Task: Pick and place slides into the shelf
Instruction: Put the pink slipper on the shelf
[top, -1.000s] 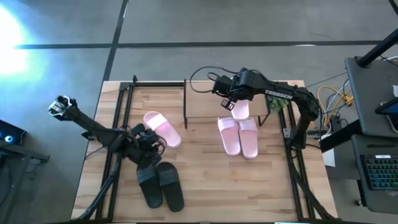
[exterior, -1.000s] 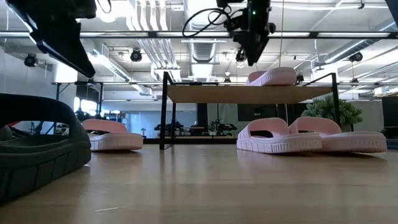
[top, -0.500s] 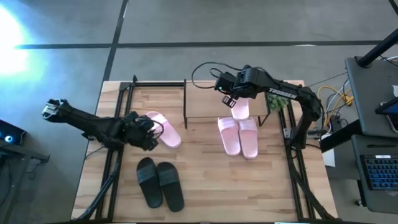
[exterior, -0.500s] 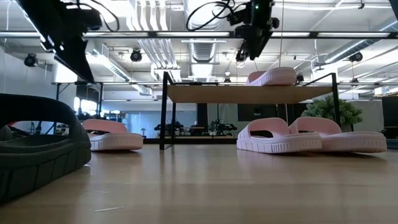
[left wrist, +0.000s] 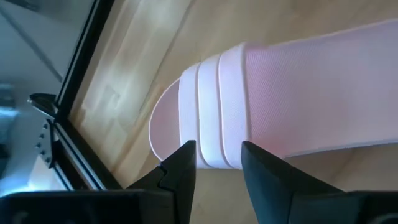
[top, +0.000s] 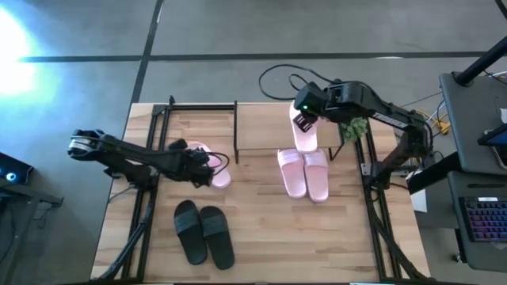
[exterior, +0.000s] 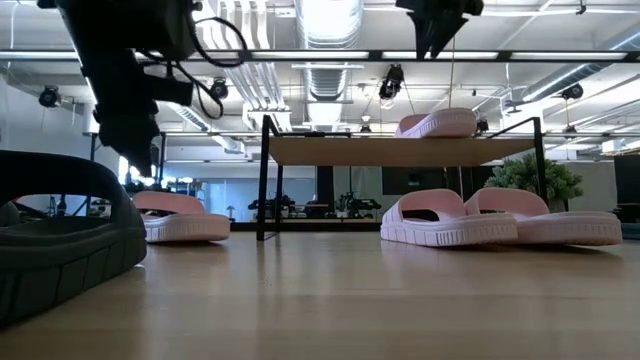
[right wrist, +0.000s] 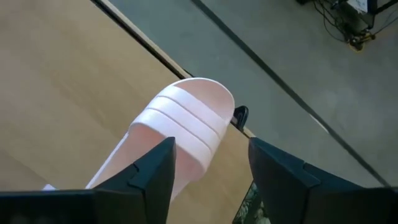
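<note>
One pale pink slide [top: 304, 131] is seen lying on the top board of the shelf [top: 265, 127], at its right end, with its long axis running from the far side of the table [top: 261, 237] to the near side. The right gripper [top: 303, 120] is held just above this slide with its fingers spread and nothing between them; in the right wrist view the slide [right wrist: 177, 140] lies free between and beyond the two dark fingers [right wrist: 146, 177], untouched by them. That slide is judged to be placed.

On the table just in front of the shelf, a pink pair [top: 303, 174] is set side by side, with its long axes also running far to near. A black pair [top: 204, 232] is seen near the front edge, left of centre.

The relation that matters now is on the left. A single pink slide [top: 207, 164] lies left of the shelf, with its long axis slanted from far-left to near-right. The left gripper [top: 200, 162] is brought right over it, reaching in from the left. In the left wrist view its fingers [left wrist: 180, 171] are parted to either side of the ribbed strap [left wrist: 217, 106], near the toe end, with the sole stretching away past them. Nothing is clasped yet, and whether the tips touch the strap cannot be told. The left arm is clearly the nearer one to this slide. The coming move is judged to be a closing across the strap, followed by a carry to the right, towards the shelf.
</note>
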